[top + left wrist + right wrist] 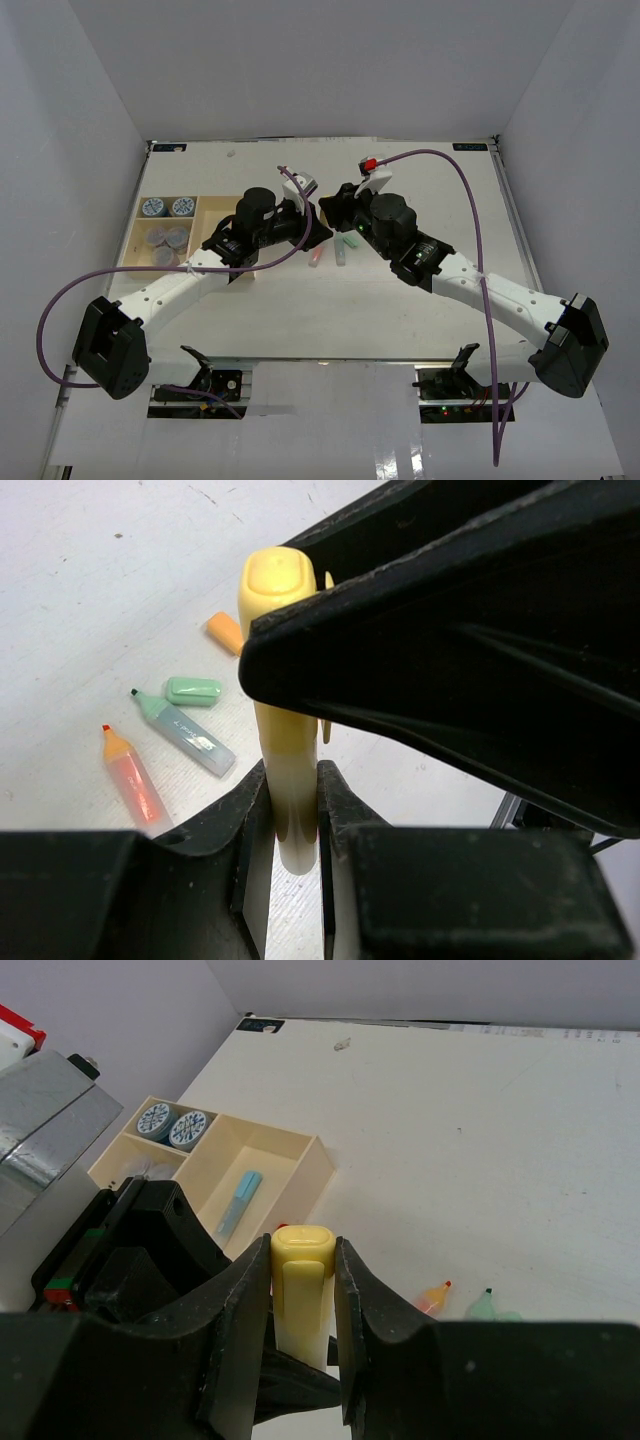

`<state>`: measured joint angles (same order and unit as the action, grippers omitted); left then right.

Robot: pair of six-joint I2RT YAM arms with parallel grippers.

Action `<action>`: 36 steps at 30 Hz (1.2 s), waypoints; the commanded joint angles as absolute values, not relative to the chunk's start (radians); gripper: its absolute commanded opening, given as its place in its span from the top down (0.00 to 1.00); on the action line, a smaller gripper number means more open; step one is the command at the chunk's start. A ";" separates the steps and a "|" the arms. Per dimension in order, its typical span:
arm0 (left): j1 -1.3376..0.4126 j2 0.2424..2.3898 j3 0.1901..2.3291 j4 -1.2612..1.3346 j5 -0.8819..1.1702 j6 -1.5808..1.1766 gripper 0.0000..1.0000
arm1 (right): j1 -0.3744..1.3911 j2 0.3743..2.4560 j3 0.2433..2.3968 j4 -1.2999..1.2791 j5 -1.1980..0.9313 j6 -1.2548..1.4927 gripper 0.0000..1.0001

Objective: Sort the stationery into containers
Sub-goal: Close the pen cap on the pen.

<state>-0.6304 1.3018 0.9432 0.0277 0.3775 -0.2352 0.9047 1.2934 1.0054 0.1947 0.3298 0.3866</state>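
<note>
Wide white bench (400, 320), and on its left the tray (312, 1175) has two blue-lidded jars (156, 1120) in a far corner compartment and a blue stick (238, 1203) in the long one. At centre both arms meet: the left gripper (292, 800) is clamped on the yellow stick (288, 730), and the right gripper (302, 1280) is clamped on its cap end. On the bench beyond lie an uncapped orange stick (135, 780), an uncapped green stick (185, 735) and a green cap (193, 690).

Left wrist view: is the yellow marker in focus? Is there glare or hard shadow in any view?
Left wrist view: the yellow marker is sharp, but dark areas near the lens lose detail. Right wrist view: its cap and the tray are crisp, no glare. Top view: even light, only soft shadows on the table.
</note>
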 commanded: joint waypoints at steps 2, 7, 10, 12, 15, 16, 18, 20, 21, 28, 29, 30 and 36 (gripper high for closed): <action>-0.603 1.217 1.092 0.473 0.322 -0.206 0.82 | 0.966 1.364 0.917 -0.279 0.126 0.399 0.92; -0.603 1.175 1.005 0.385 0.357 -0.202 0.81 | 0.966 1.335 0.962 -0.265 0.198 0.385 0.91; -0.604 1.151 0.948 0.344 0.397 -0.219 0.81 | 0.963 1.333 1.005 -0.255 0.238 0.373 0.88; -0.604 1.134 0.922 0.325 0.419 -0.235 0.81 | 0.965 1.341 1.023 -0.239 0.256 0.365 0.85; -0.606 1.112 0.873 0.311 0.440 -0.261 0.81 | 0.960 1.356 1.064 -0.215 0.271 0.359 0.80; -0.607 1.106 0.862 0.310 0.443 -0.265 0.81 | 0.959 1.364 1.087 -0.209 0.276 0.356 0.76; -0.609 1.098 0.832 0.302 0.448 -0.284 0.81 | 0.956 1.371 1.115 -0.187 0.288 0.344 0.71; -0.609 1.091 0.807 0.299 0.448 -0.293 0.81 | 0.953 1.385 1.167 -0.172 0.294 0.327 0.65; -0.609 1.091 0.799 0.296 0.446 -0.296 0.81 | 0.948 1.393 1.189 -0.172 0.298 0.321 0.63; -0.609 1.092 0.769 0.265 0.433 -0.310 0.81 | 0.919 1.450 1.361 -0.169 0.330 0.261 0.44; -0.609 1.091 0.769 0.253 0.436 -0.310 0.81 | 0.913 1.456 1.371 -0.170 0.339 0.259 0.44; -0.609 1.089 0.767 0.249 0.433 -0.310 0.80 | 0.898 1.459 1.387 -0.169 0.341 0.256 0.43; -0.609 1.092 0.758 0.212 0.426 -0.318 0.80 | 0.844 1.444 1.417 -0.135 0.293 0.245 0.29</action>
<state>-0.6041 1.1362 0.7673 0.2173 0.4000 -0.3088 0.8894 1.4616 1.3640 -0.1692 0.2573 0.2836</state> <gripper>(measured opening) 0.285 0.699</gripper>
